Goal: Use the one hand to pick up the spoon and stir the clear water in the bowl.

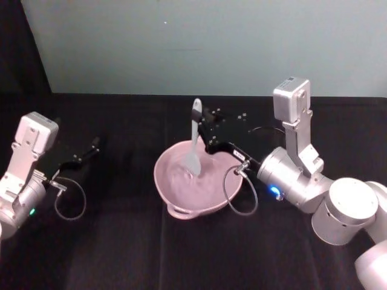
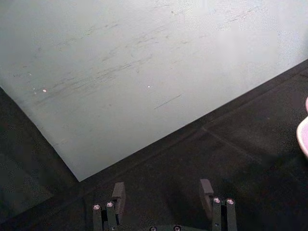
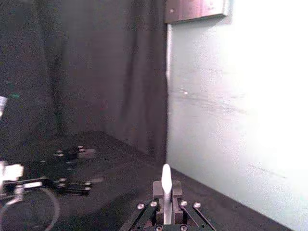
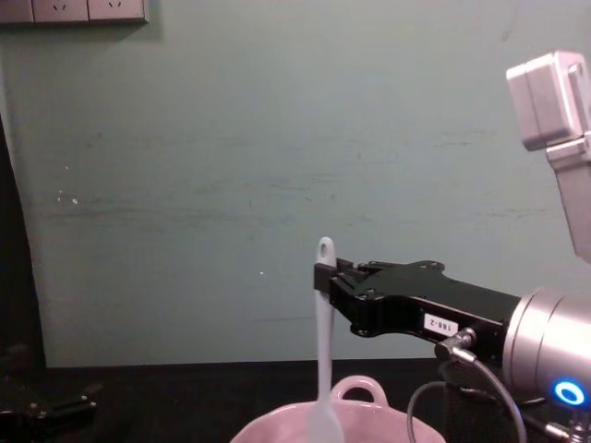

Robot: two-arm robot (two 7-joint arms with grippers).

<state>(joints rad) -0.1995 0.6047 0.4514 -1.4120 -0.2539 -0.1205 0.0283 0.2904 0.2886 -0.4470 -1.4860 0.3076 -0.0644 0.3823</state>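
The pale pink bowl (image 1: 159,179) sits at the middle of the black table, its loop handle toward me. The white spoon (image 1: 194,144) stands nearly upright, its blade down in the clear water (image 1: 180,179), which shows as a faint sheen. My right gripper (image 1: 202,124) reaches in from the right, shut on the spoon's upper handle. From the chest view, the right gripper (image 4: 322,278) clamps the spoon (image 4: 323,355) just under its holed end, above the bowl (image 4: 361,390). In the right wrist view the handle tip (image 3: 165,179) sticks up between the fingers. My left gripper (image 1: 94,145) rests open at the far left.
A pale green wall rises behind the black-covered table (image 1: 121,241). Loose cable loops (image 1: 240,193) (image 1: 68,202) hang by the right wrist and the left wrist. In the left wrist view, the bowl's rim (image 2: 303,134) shows at one edge, beyond the open left gripper (image 2: 162,190).
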